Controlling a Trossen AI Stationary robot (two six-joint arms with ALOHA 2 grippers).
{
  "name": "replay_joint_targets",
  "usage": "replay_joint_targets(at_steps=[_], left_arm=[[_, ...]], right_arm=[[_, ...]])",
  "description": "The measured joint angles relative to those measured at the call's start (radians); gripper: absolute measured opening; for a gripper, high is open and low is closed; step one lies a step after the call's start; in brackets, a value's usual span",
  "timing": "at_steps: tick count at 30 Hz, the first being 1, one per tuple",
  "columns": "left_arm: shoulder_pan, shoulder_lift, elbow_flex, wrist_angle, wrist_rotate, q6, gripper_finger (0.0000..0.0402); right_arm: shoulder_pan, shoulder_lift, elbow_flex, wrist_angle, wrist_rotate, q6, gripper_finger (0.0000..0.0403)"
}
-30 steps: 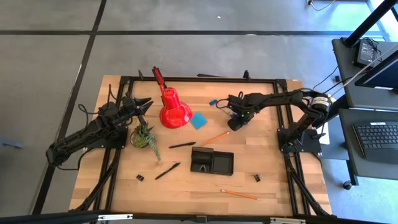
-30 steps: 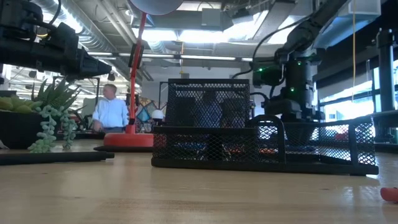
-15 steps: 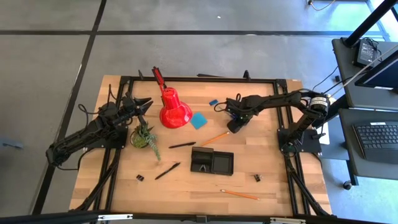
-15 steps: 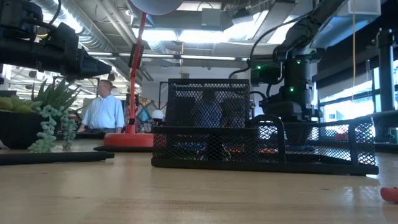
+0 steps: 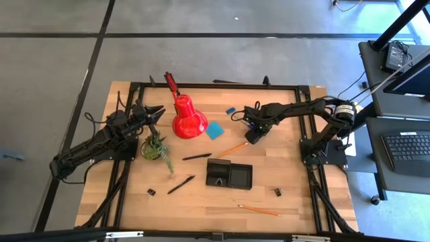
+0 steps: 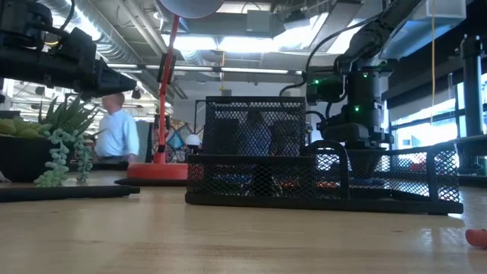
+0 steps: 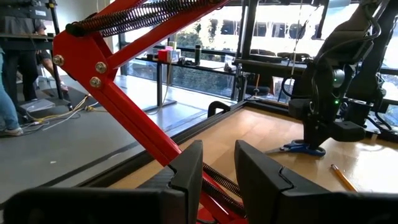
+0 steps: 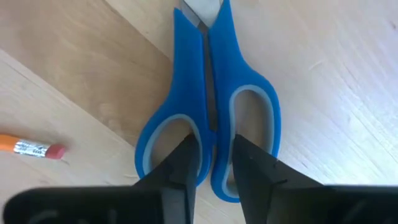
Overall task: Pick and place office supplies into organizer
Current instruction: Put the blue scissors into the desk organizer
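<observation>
One scissors [image 8: 208,118] flat, handles toward right claw [image 8: 210,163], blades away.

A robotics lab: exposed ceiling ducts [image 6: 114,46], concrete floor [image 5: 60,67], and a computer workstation [image 5: 410,144] beside the table.

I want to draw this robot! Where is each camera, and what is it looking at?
High view: above the table, looking down; both arms show.
Low view: at tabletop height, looking through the organizer; arms above.
Left wrist view: past the left gripper at the red lamp.
Right wrist view: the right gripper over the scissors.
Shared: the scissors also show in the left wrist view.
</observation>
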Motion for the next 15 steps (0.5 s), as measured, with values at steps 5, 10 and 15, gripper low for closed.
replay_joint_targets(at_steps=[5, 10, 15], left_arm=[[0.0, 0.0, 0.0, 0.0, 0.0, 0.0, 0.0088], [0.0, 0.0, 0.0, 0.0, 0.0, 0.0, 0.0088], [0.0, 0.0, 0.0, 0.0, 0.0, 0.0, 0.0088]], right_arm=[[0.01, 0.007, 0.036, -0.032, 0.007, -0.026, 0.0083], [0.032, 0.016, 0.114, -0.101, 0.052, -0.051, 0.0082], [0.055, 0.012, 0.184, -0.178, 0.072, -0.068, 0.0082]])
